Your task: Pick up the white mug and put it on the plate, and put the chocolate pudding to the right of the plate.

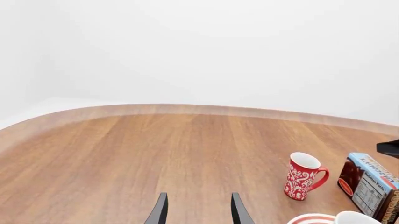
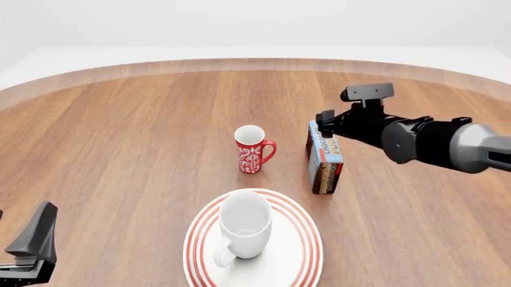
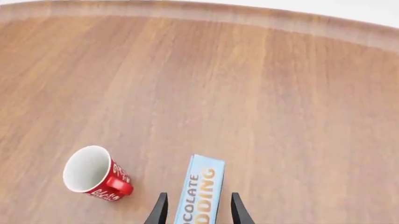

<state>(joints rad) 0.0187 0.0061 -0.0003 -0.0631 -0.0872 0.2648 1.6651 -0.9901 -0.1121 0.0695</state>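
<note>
- We see one red mug (image 2: 254,150) upright on the table (image 2: 119,137), beyond the plate (image 2: 300,239) and just left of the chocolate pudding (image 2: 325,161); nothing lies between them.
- The white mug (image 2: 244,230) stands upright on the plate.
- The pudding carton stands on edge, beyond the plate's right side.
- The right gripper (image 3: 195,210) straddles the carton's far end with fingers spread; we cannot tell contact.
- The left gripper (image 1: 195,210) is spread and holds nothing, well apart from everything.
- Count: two mugs, one plate, one carton.
</note>
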